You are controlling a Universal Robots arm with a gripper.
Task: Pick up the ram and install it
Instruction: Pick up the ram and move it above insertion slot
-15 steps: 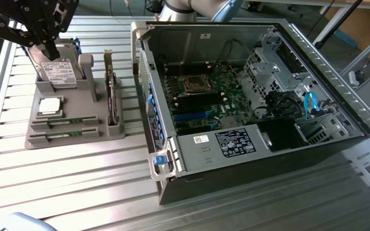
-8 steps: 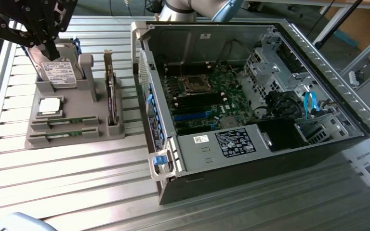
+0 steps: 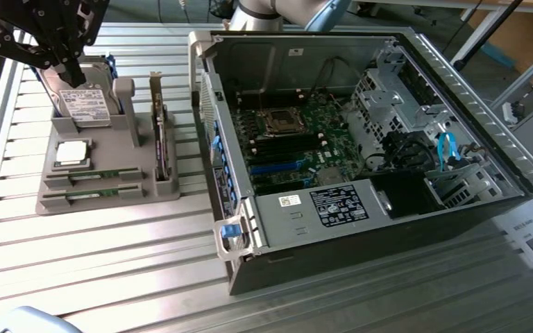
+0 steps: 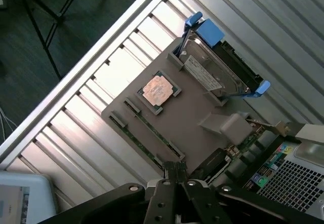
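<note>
green and thin, the ram sticks stand on edge in two slots along the near edge of the grey holder tray in the exterior view. the gripper hangs over the hard drive at the tray's far end, well apart from them, with its fingers pressed together on nothing. we judge that a descent like this would only knock a stick or shove the tray, since closed fingers cannot straddle the board. the upright expansion card stands just beside the sticks, between them and the open computer case, so a low carry across could clip it. the processor chip sits just behind the sticks.

in the wrist view the gripper shows its tips meeting near one end of the ram sticks. the two lie close and alike, so we think a grab could land between them or catch both. the hard drive's blue caddy rises at the tray's far side.
</note>
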